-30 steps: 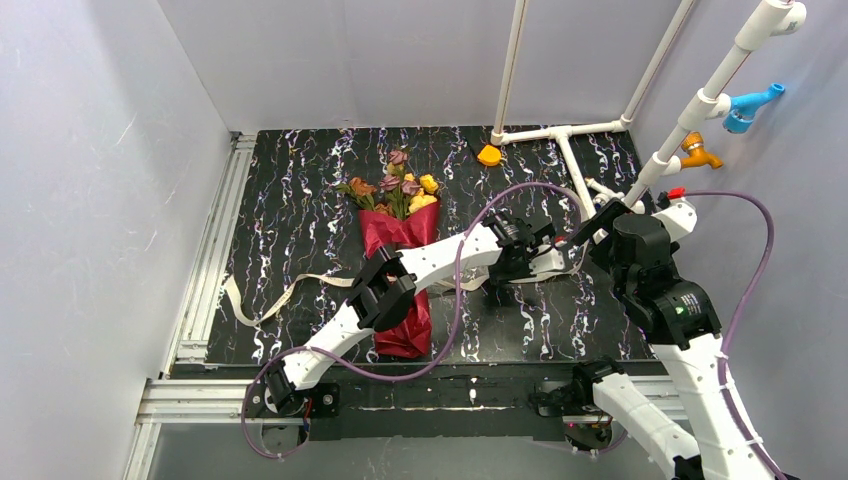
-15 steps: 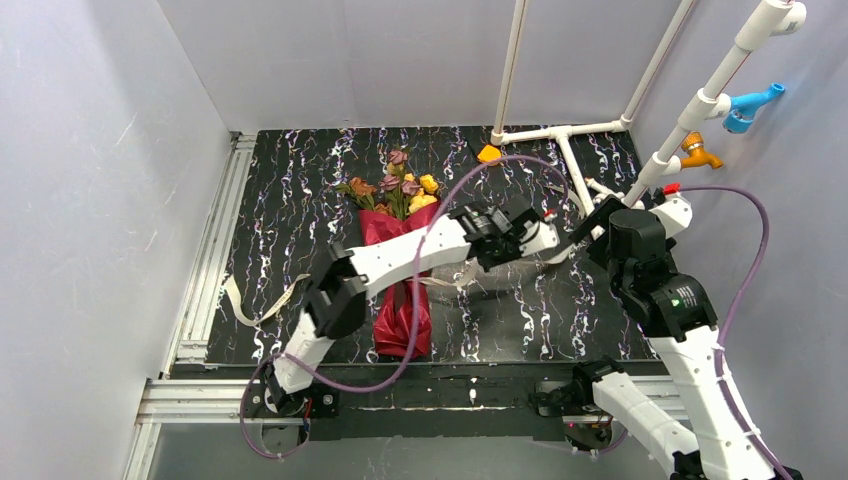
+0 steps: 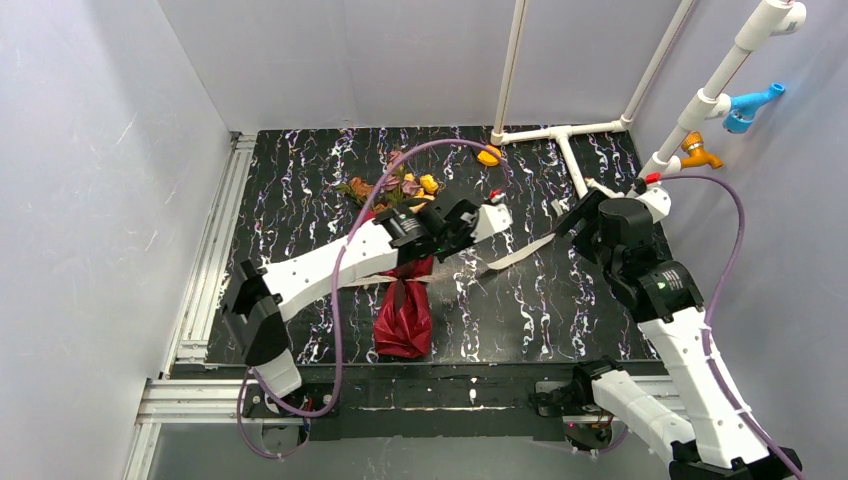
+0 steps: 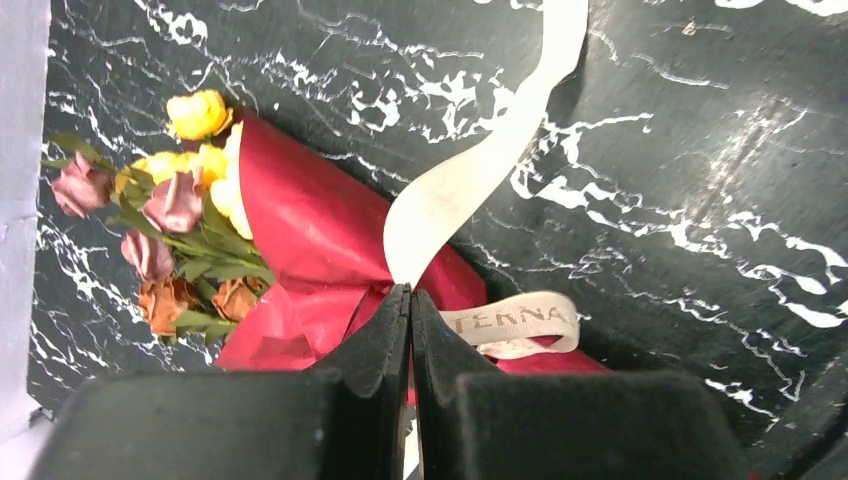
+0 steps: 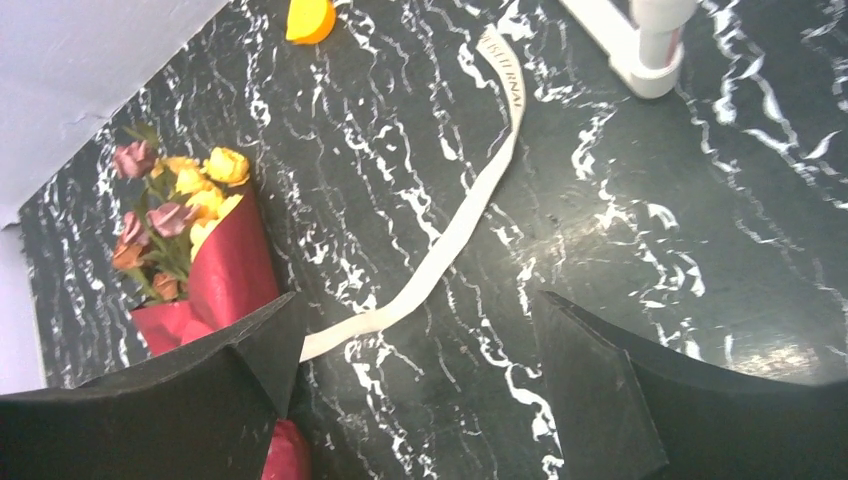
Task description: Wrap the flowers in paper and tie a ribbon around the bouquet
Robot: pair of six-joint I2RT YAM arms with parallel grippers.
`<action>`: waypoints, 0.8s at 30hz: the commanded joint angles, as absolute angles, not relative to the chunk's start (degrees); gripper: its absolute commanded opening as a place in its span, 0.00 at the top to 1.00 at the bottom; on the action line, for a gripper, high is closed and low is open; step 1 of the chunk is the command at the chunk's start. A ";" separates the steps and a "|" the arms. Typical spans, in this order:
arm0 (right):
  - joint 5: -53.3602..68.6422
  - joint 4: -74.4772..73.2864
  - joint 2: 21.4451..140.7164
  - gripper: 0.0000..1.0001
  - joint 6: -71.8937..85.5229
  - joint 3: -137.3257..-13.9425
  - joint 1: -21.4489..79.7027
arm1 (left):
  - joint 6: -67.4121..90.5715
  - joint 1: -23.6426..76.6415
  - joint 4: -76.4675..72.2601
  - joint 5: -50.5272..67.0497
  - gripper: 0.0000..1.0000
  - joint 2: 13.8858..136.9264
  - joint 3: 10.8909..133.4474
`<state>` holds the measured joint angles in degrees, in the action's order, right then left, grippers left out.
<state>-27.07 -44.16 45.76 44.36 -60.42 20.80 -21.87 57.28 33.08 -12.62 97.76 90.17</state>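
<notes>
The bouquet (image 3: 404, 310) lies mid-table, dark red paper (image 4: 300, 215) coned around the flowers (image 4: 185, 205), blooms pointing to the far side. The cream ribbon (image 4: 470, 175) crosses its neck, with a printed loop (image 4: 525, 318) beside it. My left gripper (image 4: 410, 292) is shut on the ribbon just right of the paper; from above the left gripper (image 3: 470, 240) hangs over the bouquet's right side. A free length of ribbon (image 3: 520, 252) trails right toward my right gripper (image 3: 578, 220). In the right wrist view the right gripper (image 5: 420, 345) stands open and holds nothing, and the ribbon (image 5: 450, 235) lies on the tabletop beyond it.
A small orange wedge (image 3: 489, 155) sits at the back by the white pipe frame (image 3: 570, 150). Blue and orange fittings (image 3: 745, 105) hang on the right wall. An aluminium rail (image 3: 210, 260) borders the black marbled mat on the left. Purple cables arch over both arms.
The left gripper shut on the ribbon and carried it left, from beside the right gripper to the bouquet's neck. The right gripper stayed open and moved slightly left.
</notes>
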 commanded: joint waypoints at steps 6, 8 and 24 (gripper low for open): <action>-12.44 -31.13 49.71 0.20 48.03 -53.64 20.92 | -20.79 51.82 27.56 -10.22 1.00 82.73 76.58; -10.92 -30.83 51.61 0.20 48.75 -53.42 20.92 | -20.66 50.74 27.61 -10.99 1.00 80.93 74.68; -5.32 -23.79 57.68 0.32 50.32 -48.87 23.07 | -26.47 42.69 -3.85 -18.75 1.00 68.69 46.95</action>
<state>-7.03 -27.73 57.01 49.36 -49.91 21.89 -23.44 44.73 12.05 -13.82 70.37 50.96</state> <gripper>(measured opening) 0.684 0.007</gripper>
